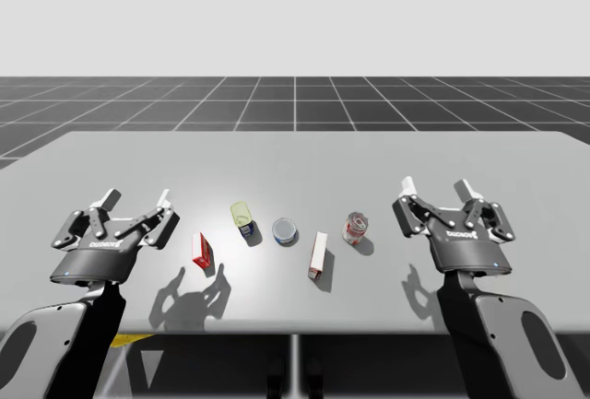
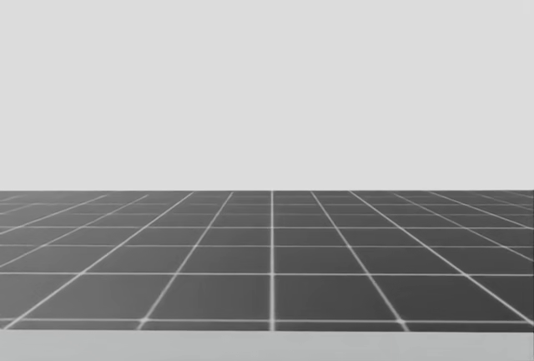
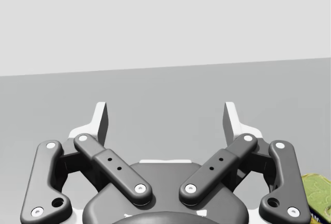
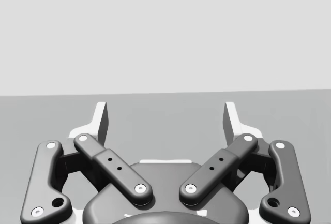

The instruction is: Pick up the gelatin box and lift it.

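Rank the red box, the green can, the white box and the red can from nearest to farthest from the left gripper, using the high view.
1. Red box: just to the right of the left gripper, nearer the table's front edge.
2. Green can: further right.
3. White box: past the middle.
4. Red can: over towards the right gripper.

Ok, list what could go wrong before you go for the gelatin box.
Two boxes are on the table: a red box and a white box; I could take the wrong one. The green can sits close beside the red box, so my open left claw could knock it.
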